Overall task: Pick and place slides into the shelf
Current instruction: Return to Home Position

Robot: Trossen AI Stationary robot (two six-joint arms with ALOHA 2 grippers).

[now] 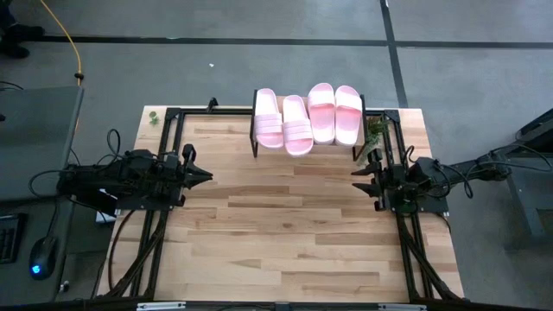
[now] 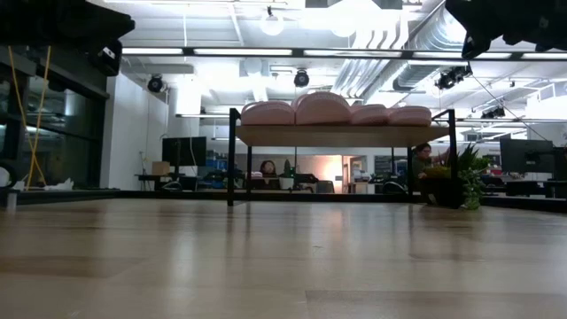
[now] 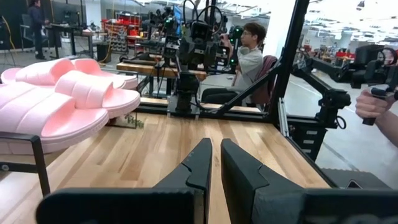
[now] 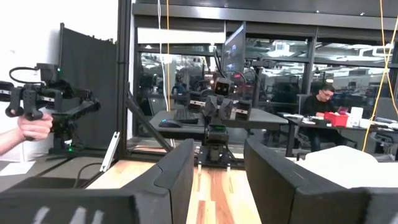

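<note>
Four pale pink slides [image 1: 297, 125] lie side by side, soles down, on the shelf [image 2: 341, 134], a light-wood board on black legs at the table's far edge. The low view shows the slides [image 2: 323, 108] in a row on the board. The left wrist view shows the slides [image 3: 56, 99] on the shelf's near end. My left gripper [image 1: 206, 177] hovers over the table's left side, shut and empty. My right gripper [image 1: 358, 181] hovers over the right side, open and empty. The two grippers face each other, both nearer than the shelf.
A small green plant [image 1: 376, 134] stands by the shelf's right end, close to my right gripper. Bare tabletop [image 1: 285, 225] stretches between the arms and toward the near edge. Beyond the table, a hand [image 3: 373, 102] holds a handle and people sit at desks.
</note>
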